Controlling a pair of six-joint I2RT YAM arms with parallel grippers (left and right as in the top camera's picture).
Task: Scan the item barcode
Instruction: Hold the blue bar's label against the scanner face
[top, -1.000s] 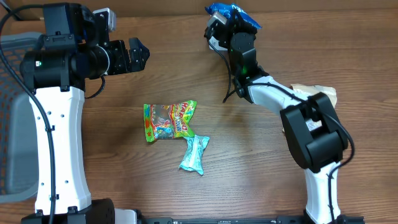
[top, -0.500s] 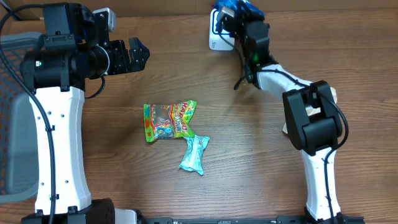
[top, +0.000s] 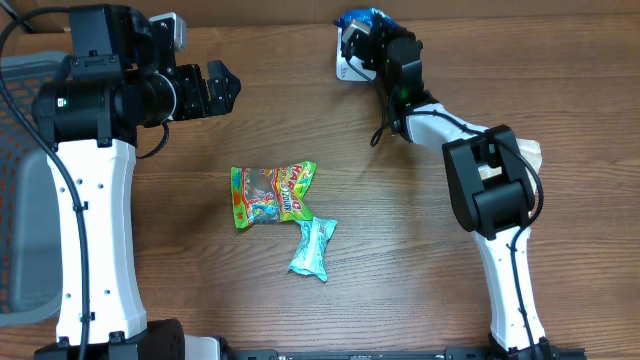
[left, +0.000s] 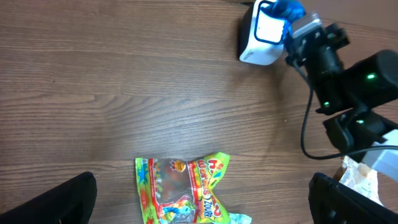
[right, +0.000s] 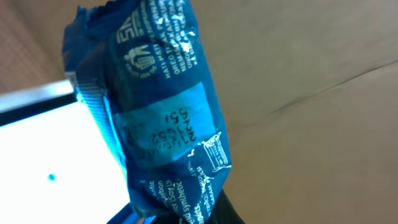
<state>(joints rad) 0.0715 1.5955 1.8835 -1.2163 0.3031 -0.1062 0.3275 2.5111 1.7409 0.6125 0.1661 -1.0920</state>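
My right gripper (top: 374, 40) is shut on a blue snack packet (top: 358, 17) at the table's far edge, holding it right against the white barcode scanner (top: 344, 66). In the right wrist view the crinkled blue packet (right: 163, 118) rises from my fingers with printed text and a date patch showing; the scanner's bright white face (right: 50, 162) is just to its left. The left wrist view shows the scanner (left: 262, 38) with the blue packet (left: 288, 8) above it. My left gripper (top: 222, 88) hangs open, high at the left, empty.
A green gummy-worm bag (top: 272, 194) and a teal packet (top: 312, 247) lie mid-table, below my open left gripper (left: 205, 208). A beige crumpled bag (top: 525, 152) sits beside the right arm. The far table edge runs just behind the scanner.
The right arm has swung toward the far edge and carried the blue packet up against the scanner, drifting slightly left in the last half second. The left arm is unmoved.
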